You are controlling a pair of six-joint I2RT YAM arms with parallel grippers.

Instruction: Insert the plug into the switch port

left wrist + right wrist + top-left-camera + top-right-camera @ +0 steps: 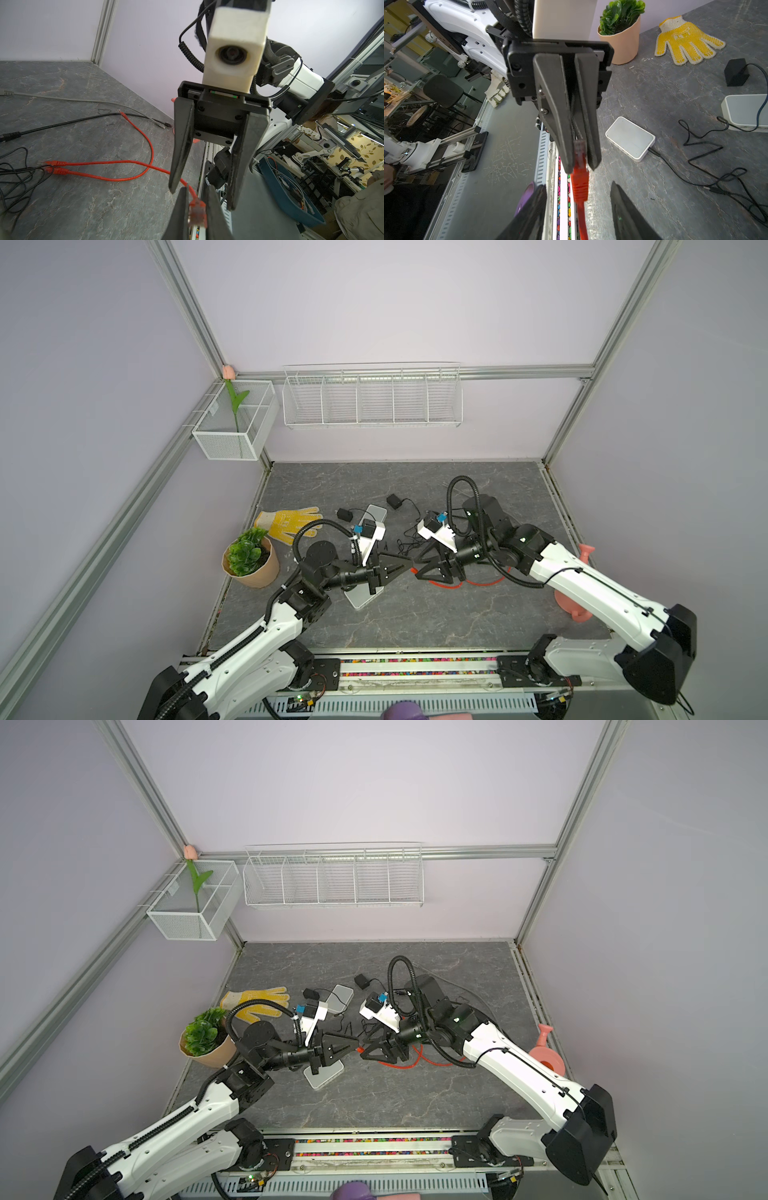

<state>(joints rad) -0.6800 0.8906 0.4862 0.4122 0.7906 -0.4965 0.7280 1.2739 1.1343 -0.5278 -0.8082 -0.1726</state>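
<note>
Because its clear tip is buried between the closed left jaws, the orange plug [580,149] likely cannot yet be inserted; it is held above the middle of the surface [415,635]. Its boot is straddled, untouched, by the half-open right jaws, seemingly for a handover. Its cable [582,224] is trailed rightward; 1 white switch [630,138] lies just left, slightly nearer.
</note>
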